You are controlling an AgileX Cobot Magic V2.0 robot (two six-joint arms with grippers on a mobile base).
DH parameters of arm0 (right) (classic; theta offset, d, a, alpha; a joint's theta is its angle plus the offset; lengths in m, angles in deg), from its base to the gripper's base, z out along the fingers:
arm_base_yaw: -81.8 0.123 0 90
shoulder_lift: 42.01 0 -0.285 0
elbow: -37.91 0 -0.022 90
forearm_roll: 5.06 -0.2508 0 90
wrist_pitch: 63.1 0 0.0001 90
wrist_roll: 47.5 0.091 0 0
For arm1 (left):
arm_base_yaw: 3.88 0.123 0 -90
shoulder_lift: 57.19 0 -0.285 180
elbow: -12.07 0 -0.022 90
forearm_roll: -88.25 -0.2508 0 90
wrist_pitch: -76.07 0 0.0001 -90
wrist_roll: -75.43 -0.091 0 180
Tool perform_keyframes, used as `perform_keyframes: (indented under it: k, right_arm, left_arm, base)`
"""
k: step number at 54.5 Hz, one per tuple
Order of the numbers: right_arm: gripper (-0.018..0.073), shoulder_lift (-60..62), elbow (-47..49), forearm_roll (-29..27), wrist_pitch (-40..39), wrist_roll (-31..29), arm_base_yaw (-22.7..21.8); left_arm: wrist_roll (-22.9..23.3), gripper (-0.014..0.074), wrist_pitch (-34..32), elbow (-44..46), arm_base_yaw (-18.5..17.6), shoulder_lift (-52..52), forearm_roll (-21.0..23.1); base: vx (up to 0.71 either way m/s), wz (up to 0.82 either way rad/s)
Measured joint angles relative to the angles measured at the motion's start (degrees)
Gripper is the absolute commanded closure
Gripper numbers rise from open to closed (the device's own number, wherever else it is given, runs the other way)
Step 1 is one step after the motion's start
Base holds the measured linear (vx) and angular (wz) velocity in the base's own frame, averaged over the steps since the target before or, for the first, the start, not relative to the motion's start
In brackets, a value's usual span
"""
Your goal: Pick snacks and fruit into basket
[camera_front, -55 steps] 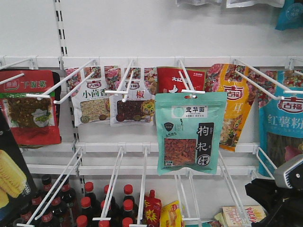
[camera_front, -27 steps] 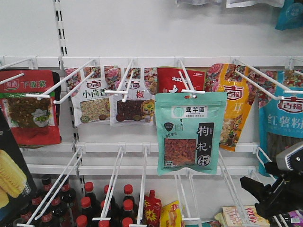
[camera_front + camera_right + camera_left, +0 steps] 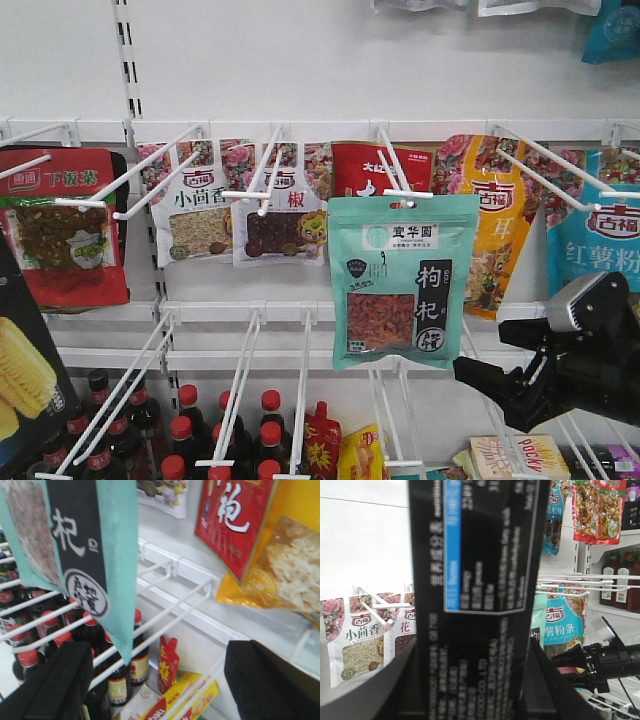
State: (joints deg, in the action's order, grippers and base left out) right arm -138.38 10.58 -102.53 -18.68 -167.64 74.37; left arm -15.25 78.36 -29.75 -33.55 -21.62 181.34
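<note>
A mint-green snack pouch (image 3: 402,280) with a window of red berries hangs on a white hook at mid shelf. My right gripper (image 3: 497,385) is open just below and to the right of it. In the right wrist view the pouch's lower corner (image 3: 107,565) hangs above the gap between the two black fingers (image 3: 50,687); nothing is between them. My left gripper (image 3: 470,690) is shut on the black-and-blue corn box (image 3: 475,580), which fills the middle of that view; the box's corn picture (image 3: 25,380) shows at the front view's left edge. The fruit and the basket are out of view.
White wire hooks (image 3: 245,390) stick out toward me under the pouch. A red pouch (image 3: 60,225), an orange-yellow pouch (image 3: 490,225) and a teal pouch (image 3: 600,250) hang alongside. Red-capped dark bottles (image 3: 200,430) and a yellow box (image 3: 182,700) stand on the shelf below.
My right gripper has moved up and to the left, from the lower right corner to just under the mint-green pouch. The corn box at the left has stayed put.
</note>
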Motion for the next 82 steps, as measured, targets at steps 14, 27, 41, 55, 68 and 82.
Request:
perform_keyframes:
  k: [14, 27, 41, 55, 68, 82]
  right_arm:
    - [-0.0018, -0.7, 2.2, 0.3, 5.7, 0.1, 0.0]
    - [-0.0017, -3.5, 5.4, 0.7, 10.9, 1.3, 0.0]
    - [-0.0015, -7.0, 9.8, 0.8, 15.6, 2.7, 0.0]
    - [-0.0015, -9.7, 13.6, 1.2, 20.9, 4.9, 0.0]
    - [-0.0006, -13.1, 15.8, 1.4, 22.1, 6.7, 0.0]
    - [0.0085, -13.7, 16.1, 1.4, 22.2, 7.4, 0.2]
  left_arm:
    - [0.0, 0.0603, 0.0, 0.0, 0.0, 0.0, 0.0]
    - [0.0, 0.0603, 0.0, 0.0, 0.0, 0.0, 0.0]
    - [0.0, 0.0603, 0.0, 0.0, 0.0, 0.0, 0.0]
    - [0.0, 0.0603, 0.0, 0.0, 0.0, 0.0, 0.0]
    - [0.0, 0.0603, 0.0, 0.0, 0.0, 0.0, 0.0]
    - [0.0, 0.0603, 0.0, 0.0, 0.0, 0.0, 0.0]
  base:
    - [0.0, 0.0]
    - [0.0, 0.0]
    - [0.0, 0.0]
    - [0.0, 0.0]
    - [0.0, 0.0]
    - [0.0, 0.0]
